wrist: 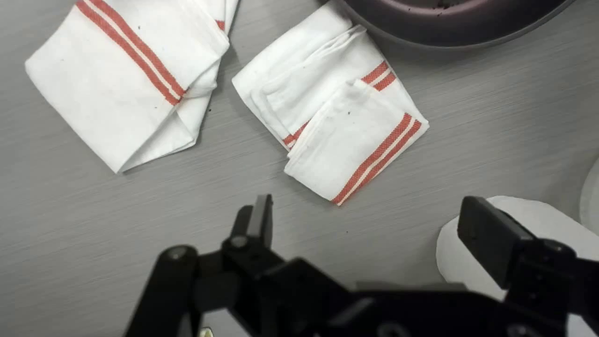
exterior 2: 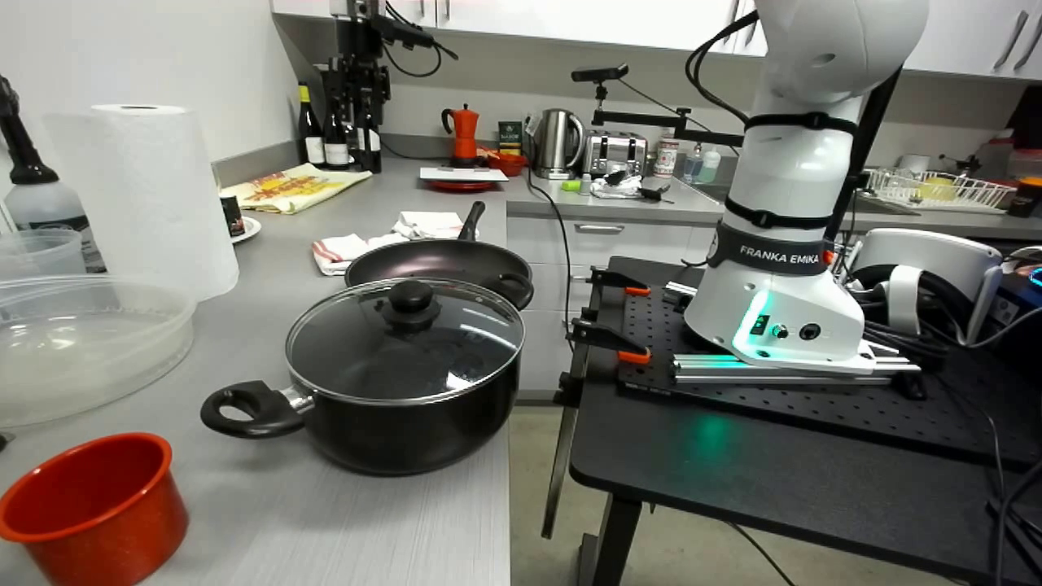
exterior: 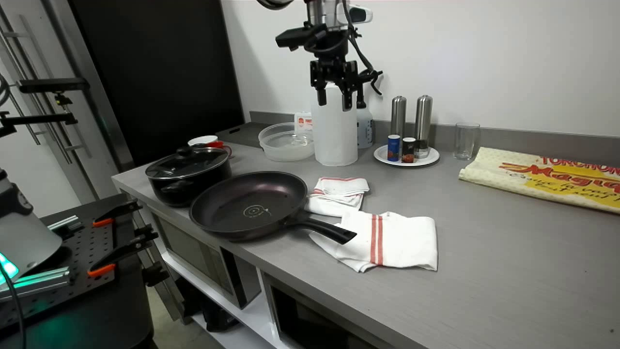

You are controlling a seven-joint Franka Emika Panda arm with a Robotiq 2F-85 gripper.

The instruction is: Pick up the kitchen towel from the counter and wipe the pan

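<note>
Grey surface (exterior: 494, 271) carrying a pan (exterior: 247, 194) just beside a lidded pot (exterior 2: 399, 366); small towel (wrist: 332, 98), larger towel (exterior: 399, 240), paper roll (exterior: 335, 131), spray bottle (exterior: 365, 131), tub (exterior: 286, 150), plate (exterior: 382, 155), glass (exterior: 466, 140), yellow cloth (exterior: 547, 179), red bowl (exterior 2: 110, 521).

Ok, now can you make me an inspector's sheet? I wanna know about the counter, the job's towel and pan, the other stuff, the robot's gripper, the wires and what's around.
Surface: grey counter, a few dark specks in the wrist view.
Job's things: smaller kitchen towel, red-striped, folded, beside the frying pan; dark specks show in the pan.
Clutter: larger kitchen towel, partly hidden by the pan's handle in an exterior view; lidded pot, paper towel roll, plastic tub, two metal mills, drinking glass.
Grippers: one gripper, open above the counter; nothing seen in its grasp.
Cables: black cables loop beside the robot arm.
Surroundings: steel kettle, red moka pot, robot base on a black table.
</note>
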